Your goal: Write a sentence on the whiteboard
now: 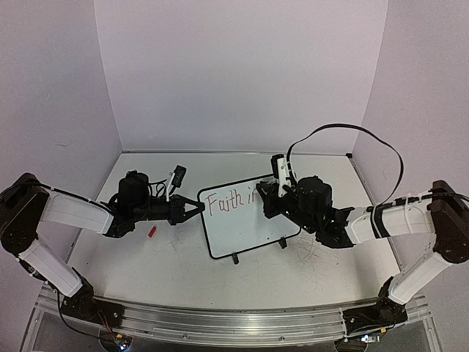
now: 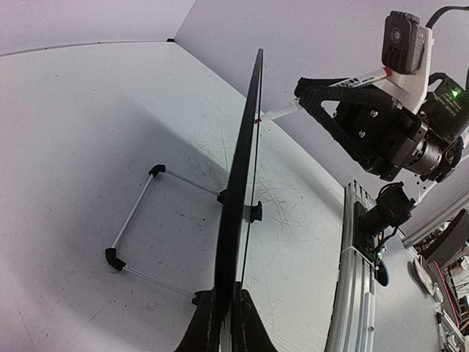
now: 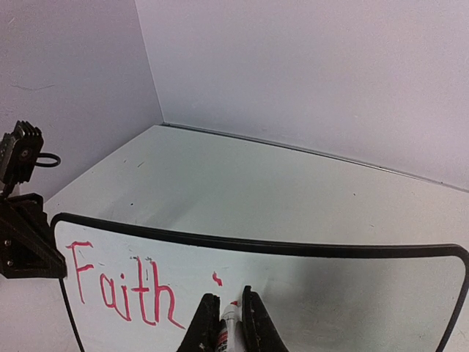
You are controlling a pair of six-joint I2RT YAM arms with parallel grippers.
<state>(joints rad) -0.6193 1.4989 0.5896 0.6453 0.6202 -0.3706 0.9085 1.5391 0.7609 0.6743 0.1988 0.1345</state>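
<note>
**Whiteboard Held and Marker Applied**

Nearest the arm bases, a scratched grey desk (image 1: pixel 220 282) is seen. A small red item (image 1: pixel 152 232) is located on it beside the left arm. Further in, at mid-desk, the whiteboard (image 1: pixel 242 231) is propped upright on small black feet, with a wire stand (image 2: pixel 135 220) behind it. Its left edge is pinched between the fingers of the left end effector (image 1: pixel 196 207). A marker (image 3: pixel 229 326) is clamped in the right end effector (image 3: pixel 227 301), and its tip is placed against the board face. "Faith", an "i" and the start of the next letter are written there in red. The scene is closed off behind by plain walls (image 1: pixel 242 73).
</note>
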